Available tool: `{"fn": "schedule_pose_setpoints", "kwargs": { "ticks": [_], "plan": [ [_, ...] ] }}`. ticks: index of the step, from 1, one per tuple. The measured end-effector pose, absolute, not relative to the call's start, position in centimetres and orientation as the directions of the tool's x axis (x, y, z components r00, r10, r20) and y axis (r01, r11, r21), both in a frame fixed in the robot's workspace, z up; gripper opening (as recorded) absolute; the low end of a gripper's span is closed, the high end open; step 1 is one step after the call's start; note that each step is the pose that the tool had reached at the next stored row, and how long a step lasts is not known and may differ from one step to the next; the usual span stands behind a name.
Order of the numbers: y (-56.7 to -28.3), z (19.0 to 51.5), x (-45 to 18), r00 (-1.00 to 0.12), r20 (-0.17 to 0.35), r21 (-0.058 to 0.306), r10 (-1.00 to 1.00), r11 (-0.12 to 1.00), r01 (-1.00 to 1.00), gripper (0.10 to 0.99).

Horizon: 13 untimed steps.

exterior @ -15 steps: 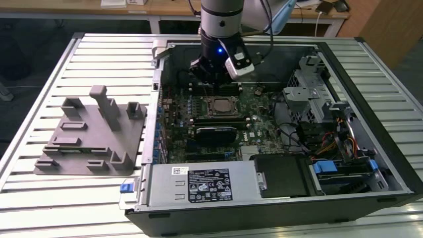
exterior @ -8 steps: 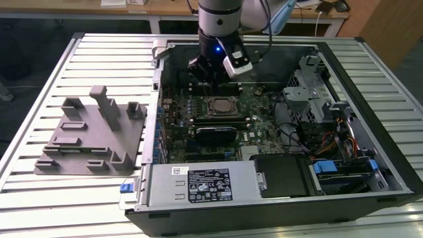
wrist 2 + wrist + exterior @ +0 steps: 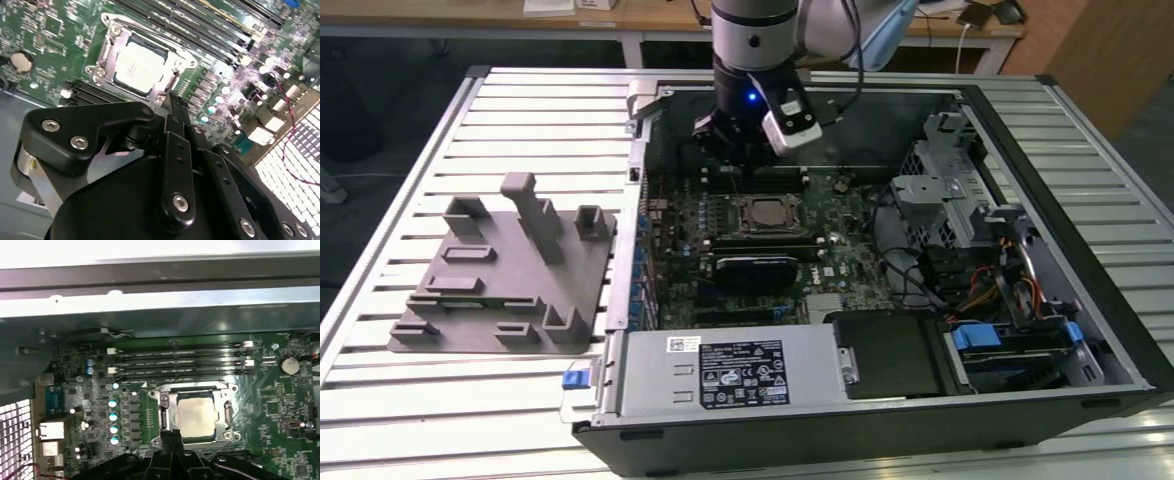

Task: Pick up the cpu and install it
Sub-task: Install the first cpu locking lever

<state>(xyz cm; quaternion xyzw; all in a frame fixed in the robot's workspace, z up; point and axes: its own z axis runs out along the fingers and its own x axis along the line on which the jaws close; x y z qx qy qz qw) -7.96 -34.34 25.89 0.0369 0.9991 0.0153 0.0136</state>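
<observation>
The cpu (image 3: 762, 213) (image 3: 137, 67) (image 3: 196, 415) lies flat inside the metal-framed socket (image 3: 162, 415) on the green motherboard (image 3: 841, 240), its silver-grey top facing up. My gripper (image 3: 736, 168) (image 3: 175, 107) (image 3: 172, 436) hangs a little above the board, just beside the socket's edge. Its black fingers are pressed together with nothing between them, and they stand apart from the chip. In both wrist views the fingertips end at the socket frame's rim.
The open computer case (image 3: 1067, 330) lies on a slatted metal table (image 3: 454, 400). A grey fixture block (image 3: 507, 270) sits at the exterior view's left. Memory slots (image 3: 175, 360), a black module (image 3: 754, 270), the power supply (image 3: 720, 370) and drive cage (image 3: 947, 190) surround the socket.
</observation>
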Motion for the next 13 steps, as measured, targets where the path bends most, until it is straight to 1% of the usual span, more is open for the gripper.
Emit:
{"fn": "schedule_pose_setpoints", "kwargs": {
  "ticks": [10,11,13],
  "plan": [
    [-34.3,25.8,-10.0,-0.997,-0.030,0.033,0.074,0.997,0.073,0.106],
    [-34.4,25.8,-10.7,-0.997,-0.027,0.061,0.075,0.995,0.073,0.106],
    [-34.4,25.7,-10.8,-0.997,-0.025,0.096,0.076,0.993,0.073,0.106]
  ]
}}
